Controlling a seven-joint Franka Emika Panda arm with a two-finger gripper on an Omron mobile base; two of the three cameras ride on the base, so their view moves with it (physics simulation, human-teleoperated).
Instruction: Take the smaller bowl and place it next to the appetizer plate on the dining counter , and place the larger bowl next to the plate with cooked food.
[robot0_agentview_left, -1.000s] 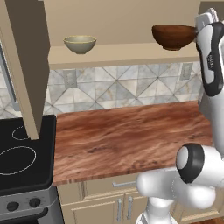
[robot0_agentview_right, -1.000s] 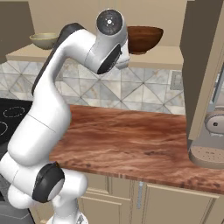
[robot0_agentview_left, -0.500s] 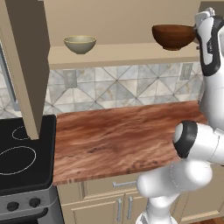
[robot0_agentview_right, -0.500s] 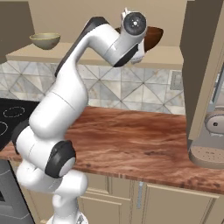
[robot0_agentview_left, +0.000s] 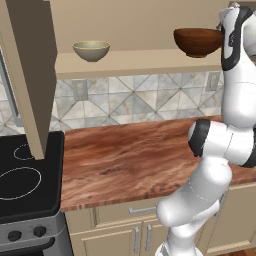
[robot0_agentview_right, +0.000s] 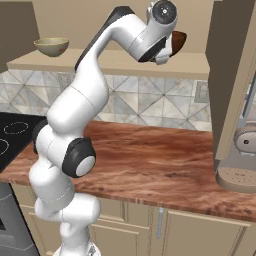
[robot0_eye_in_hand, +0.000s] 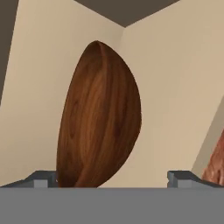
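**Fingers level with the wooden bowl on the shelf**

Larger bowl (robot0_agentview_left: 198, 41), deep, dark reddish-brown, wood-grained, on the beige shelf (robot0_agentview_left: 140, 62) at right. Smaller bowl (robot0_agentview_left: 91, 50), cream ceramic, thin-rimmed, well apart at left. Fingers (robot0_eye_in_hand: 113, 176) spread wide, near the wooden bowl. Below, glossy wood-grain countertop (robot0_agentview_left: 130, 160).

No readable text, label, brand, number or sign is showing anywhere in these views: nothing legible is appearing on the larger bowl (robot0_agentview_left: 197, 41), the smaller bowl (robot0_agentview_left: 91, 50), the shelf (robot0_agentview_left: 135, 62) under them, the stove (robot0_agentview_left: 25, 175) at the left, or the appliance (robot0_agentview_right: 240, 155) at the right.
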